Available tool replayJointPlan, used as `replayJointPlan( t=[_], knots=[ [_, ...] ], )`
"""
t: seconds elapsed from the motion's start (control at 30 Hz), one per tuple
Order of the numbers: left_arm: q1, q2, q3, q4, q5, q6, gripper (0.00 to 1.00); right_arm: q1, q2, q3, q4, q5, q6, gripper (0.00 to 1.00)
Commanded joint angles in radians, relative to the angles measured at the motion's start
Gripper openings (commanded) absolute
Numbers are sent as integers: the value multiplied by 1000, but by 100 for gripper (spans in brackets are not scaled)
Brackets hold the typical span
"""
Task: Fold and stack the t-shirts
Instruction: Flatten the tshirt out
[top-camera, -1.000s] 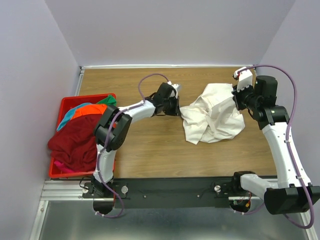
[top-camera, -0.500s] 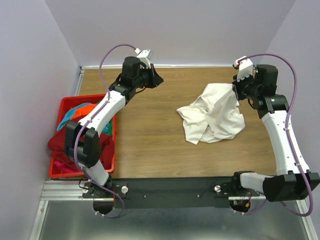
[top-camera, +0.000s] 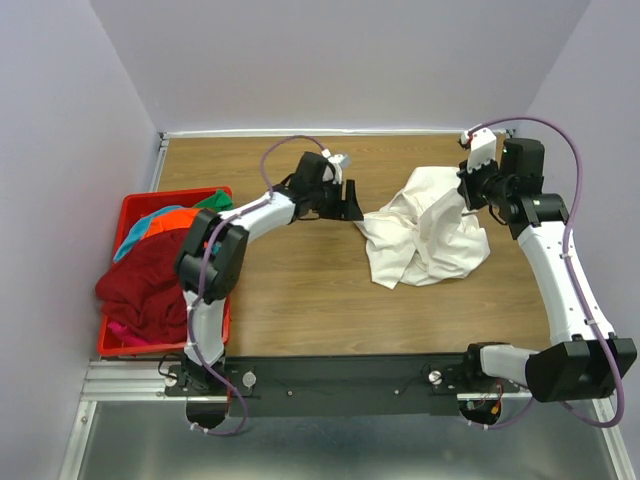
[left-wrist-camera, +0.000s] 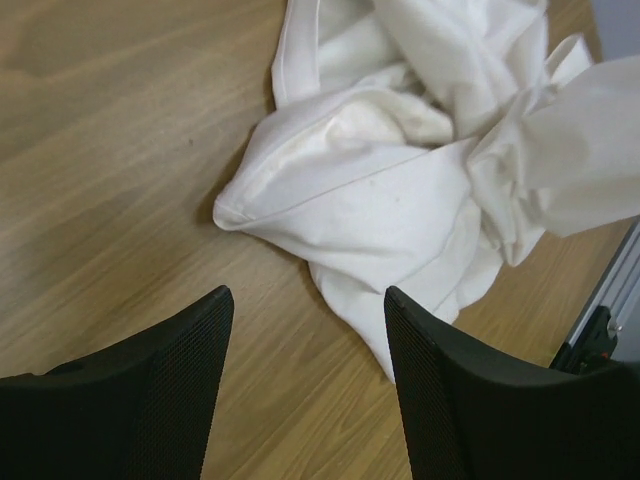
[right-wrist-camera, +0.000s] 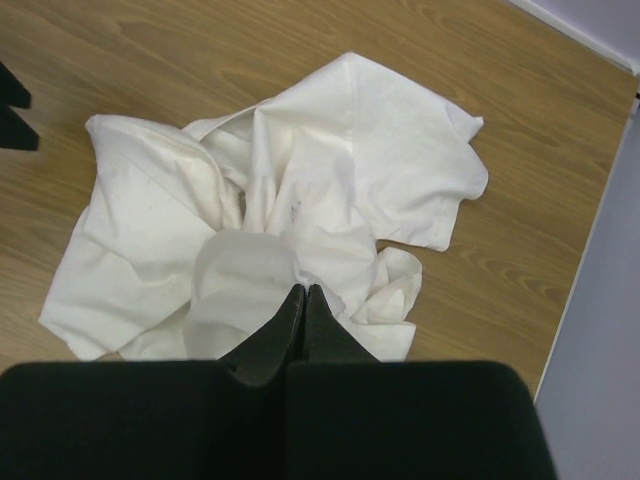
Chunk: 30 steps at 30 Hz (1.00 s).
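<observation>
1. A large, plain, soft-cotton white t-shirt (top-camera: 425, 240) lies crumpled on the right half of the brown wood-grain bench (top-camera: 300, 290). Its cloth is bunched into loose folds.
2. The right end effector (top-camera: 468, 193) is over the far right part of the white t-shirt. Its two black fingers are pressed together and pinch a raised bunch of the cloth. The fabric rises from the bench up to the fingertips.
3. The left end effector (left-wrist-camera: 305, 300) has its fingers spread wide and holds nothing. It hovers low over bare wood just beside the left edge of the white t-shirt. In the left wrist view a rounded hem of the cloth lies just ahead of the gap between the fingers, apart from both.
4. A rectangular red plastic basket (top-camera: 128, 205) sits at the left edge of the bench, well apart from the white t-shirt.
5. A dark red t-shirt (top-camera: 145, 285) is heaped in the near part of the basket and spills over its left wall.
6. An orange t-shirt (top-camera: 178, 218), a teal t-shirt (top-camera: 133, 238) and a green t-shirt (top-camera: 212, 200) lie bunched toward the far end of the basket, touching one another.
7. Every t-shirt in view is crumpled rather than folded.
</observation>
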Motion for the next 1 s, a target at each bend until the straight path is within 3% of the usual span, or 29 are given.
replayJointPlan(
  t=[0.0,0.23,0.37,0.43,0.53,0.67,0.8,0.97],
  knots=[
    [-22,113,87,-9,19,7,70,-8,-18,-28,15,-18,14,0],
    [-50,294,288,-155,-77,46,73,-8,-18,-54,21,-27,12,0],
    [-54,326,305,-172,-79,54,71,-10,-21,-62,26,-35,12,1],
    [-54,336,308,-169,-61,51,64,-11,-20,-65,27,-35,14,0],
    [-60,343,308,-147,-10,40,44,-10,-20,-65,29,-37,14,0],
    [-62,320,290,-127,21,36,0,-11,-21,-62,30,-27,6,0],
    [-36,233,278,-107,1,37,0,-11,8,-24,30,-23,-11,0],
    [114,68,372,-121,-18,4,0,-11,132,159,38,9,-20,0]
  ],
)
